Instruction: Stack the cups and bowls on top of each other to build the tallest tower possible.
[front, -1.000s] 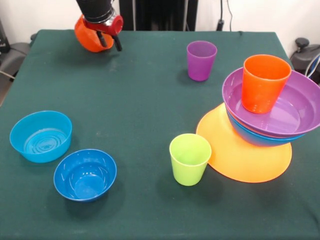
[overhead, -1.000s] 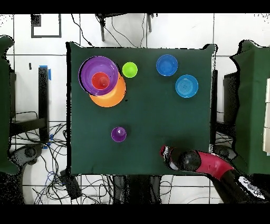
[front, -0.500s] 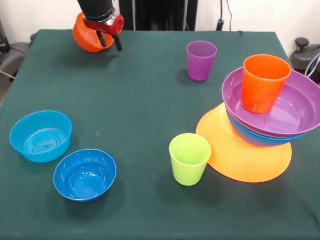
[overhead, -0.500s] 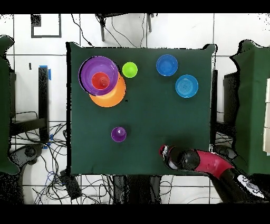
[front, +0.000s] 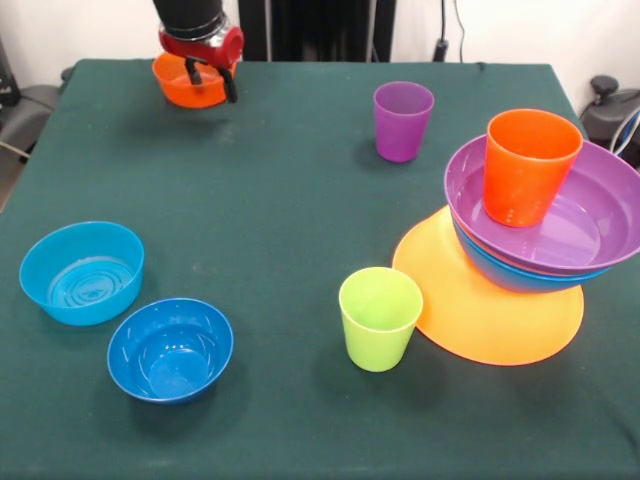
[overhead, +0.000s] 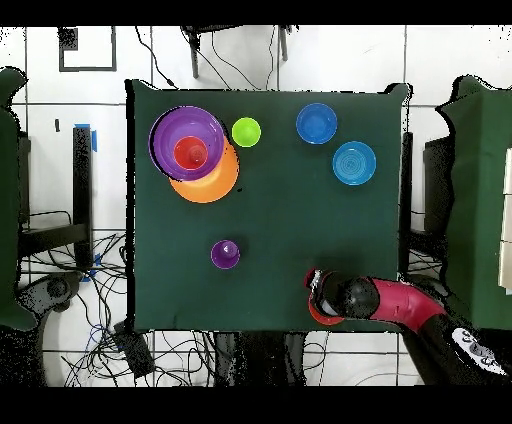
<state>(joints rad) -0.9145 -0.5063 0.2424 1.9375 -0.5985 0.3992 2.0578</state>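
- The gripper (front: 208, 82) hangs at the far left corner of the green table (front: 270, 200) in the front view, its dark fingers straddling the rim of the small orange bowl (front: 185, 88), one inside and one outside; they appear clamped on that rim, and the bowl sits roughly level, low over the cloth or on it; which, I cannot tell
- In the overhead view the gripper (overhead: 318, 292) covers most of that bowl (overhead: 316, 314), of which only a red-orange sliver shows beside the red arm (overhead: 400, 305)
- The purple cup (front: 402, 121) is the nearest loose piece, standing upright to the gripper's right in the front view, well apart from it
- The tower (front: 530, 230) lies farther the same way and closer to the camera; the orange-yellow plate (front: 490, 305) lies flat at its foot, a large blue bowl (front: 500, 275) and the large purple bowl (front: 570, 225) nest on it, tilted, and the orange cup (front: 528, 165) stands upright inside the purple one
- The lime green cup (front: 380, 318) stands just beside the tower's base, upright
- The light blue bowl (front: 82, 272) and the dark blue bowl (front: 170, 348) sit near each other, almost straight toward the camera from the gripper, well apart from it, both open side up
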